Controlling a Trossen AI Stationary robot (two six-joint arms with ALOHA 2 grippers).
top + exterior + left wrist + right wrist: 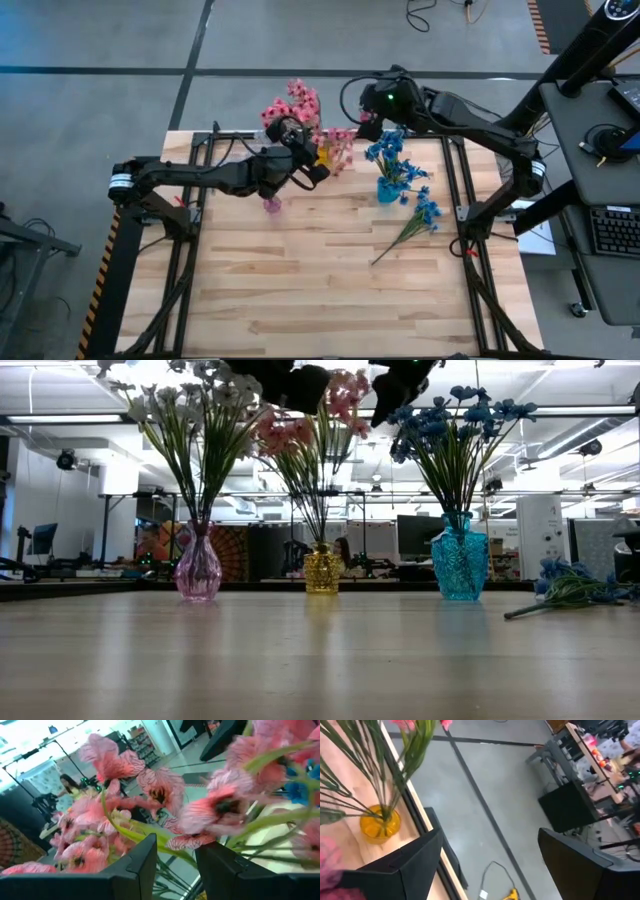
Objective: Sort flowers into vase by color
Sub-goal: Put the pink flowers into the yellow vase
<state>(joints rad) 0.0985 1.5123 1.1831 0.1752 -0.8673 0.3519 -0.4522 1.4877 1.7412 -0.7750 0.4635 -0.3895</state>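
Pink flowers stand in the yellow vase, white ones in the pink vase, and blue ones in the blue vase. One blue sprig lies flat on the table at the right. My left gripper is level among the pink blossoms above the yellow vase, its fingers a little apart. My right gripper hangs open and high over the table's far edge, behind the yellow vase, with nothing between its fingers. My left gripper has a green stem of a pink flower running through the gap between its fingers. I cannot tell whether either finger touches it. The stem's lower part is hidden behind the fingers.
The three vases stand in a row near the table's far edge. The wooden table is bare toward the near edge. Beyond the far edge the floor drops away, with a yellow tool lying on it.
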